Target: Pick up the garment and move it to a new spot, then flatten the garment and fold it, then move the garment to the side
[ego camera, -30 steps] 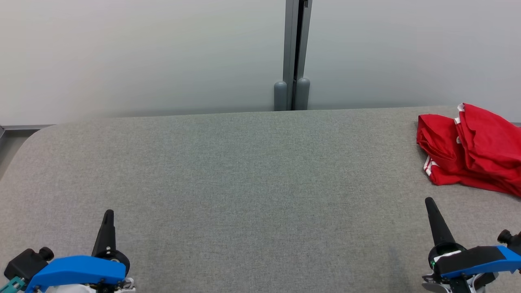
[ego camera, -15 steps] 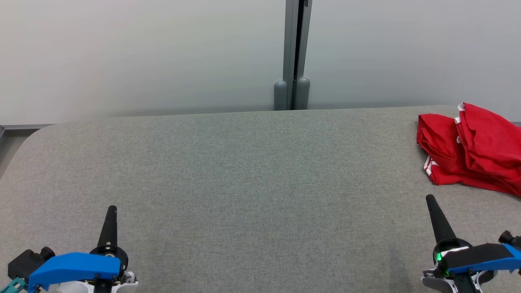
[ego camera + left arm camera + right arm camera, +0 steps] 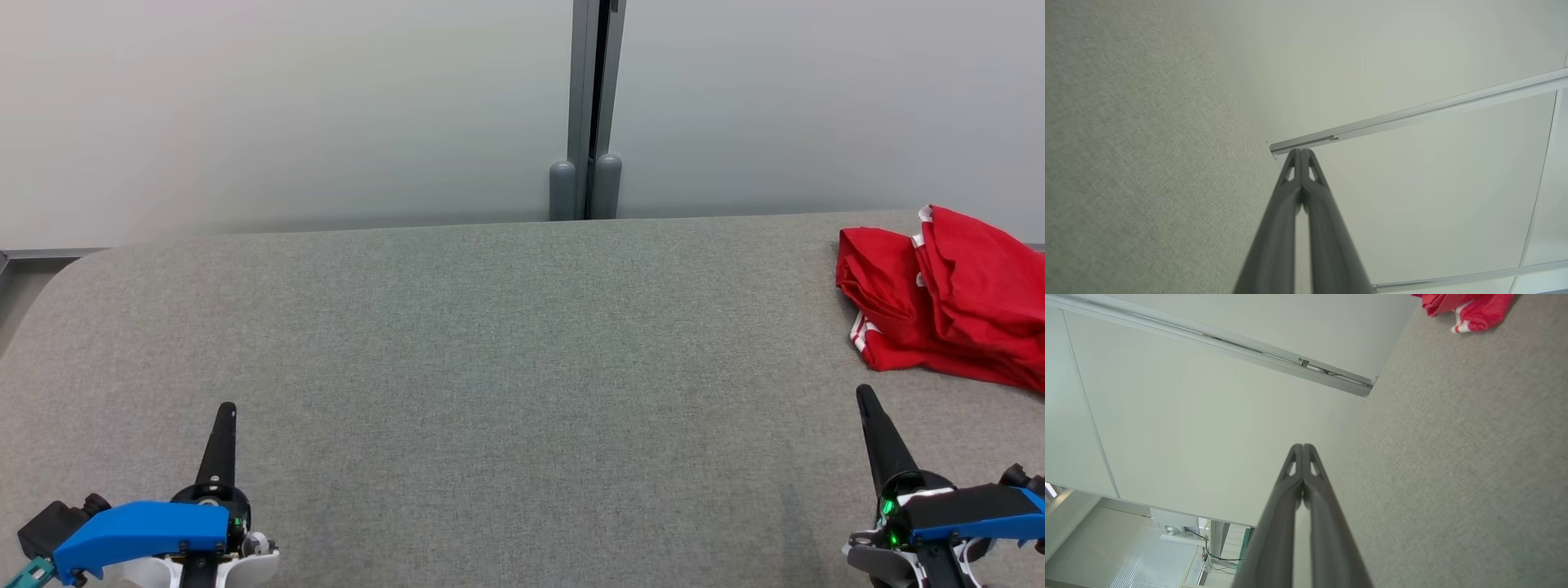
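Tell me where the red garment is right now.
In the head view the garment lies crumpled at the table's far right, cut off by the picture's edge, just beyond the shut right gripper and clear of it.

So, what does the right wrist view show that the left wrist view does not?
Right wrist view, its own: the red garment, bunched on the grey table at the top right corner, and the right gripper, shut and empty.
Left wrist view, its own: the left gripper, also shut and empty.
Shared by both: the grey table, the pale wall behind it, and a metal rail running across that wall.
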`<state>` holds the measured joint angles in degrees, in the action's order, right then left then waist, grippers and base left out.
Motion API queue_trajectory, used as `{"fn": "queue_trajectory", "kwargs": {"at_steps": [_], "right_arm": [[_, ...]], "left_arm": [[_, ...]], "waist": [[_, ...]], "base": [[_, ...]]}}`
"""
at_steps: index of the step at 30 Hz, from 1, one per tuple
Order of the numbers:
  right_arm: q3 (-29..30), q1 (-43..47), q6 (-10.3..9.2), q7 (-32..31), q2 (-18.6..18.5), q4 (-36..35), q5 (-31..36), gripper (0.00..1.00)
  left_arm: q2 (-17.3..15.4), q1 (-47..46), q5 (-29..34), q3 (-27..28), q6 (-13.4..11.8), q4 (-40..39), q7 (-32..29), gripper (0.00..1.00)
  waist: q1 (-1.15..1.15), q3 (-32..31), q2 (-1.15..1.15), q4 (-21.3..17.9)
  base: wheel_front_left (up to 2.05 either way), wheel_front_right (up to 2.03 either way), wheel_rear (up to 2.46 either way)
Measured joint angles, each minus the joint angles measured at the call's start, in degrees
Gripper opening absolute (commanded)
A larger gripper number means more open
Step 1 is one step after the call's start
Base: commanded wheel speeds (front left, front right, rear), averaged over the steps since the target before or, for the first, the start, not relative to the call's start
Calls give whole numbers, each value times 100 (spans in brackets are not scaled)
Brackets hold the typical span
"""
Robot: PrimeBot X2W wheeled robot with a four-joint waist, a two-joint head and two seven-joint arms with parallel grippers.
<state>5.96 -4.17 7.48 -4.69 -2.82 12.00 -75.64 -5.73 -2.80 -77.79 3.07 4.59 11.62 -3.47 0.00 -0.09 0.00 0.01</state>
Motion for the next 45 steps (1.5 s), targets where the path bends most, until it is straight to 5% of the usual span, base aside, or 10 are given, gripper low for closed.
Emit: {"fn": "queue_trajectory", "kwargs": {"at_steps": [45], "right_arm": [[52, -164, 0, -180, 0, 204, -1669, 0]], "left_arm": [[240, -313, -1518, 265, 283, 248, -248, 0]], "waist": [[0, 27, 0, -1]], "base": [[0, 0, 0]]}}
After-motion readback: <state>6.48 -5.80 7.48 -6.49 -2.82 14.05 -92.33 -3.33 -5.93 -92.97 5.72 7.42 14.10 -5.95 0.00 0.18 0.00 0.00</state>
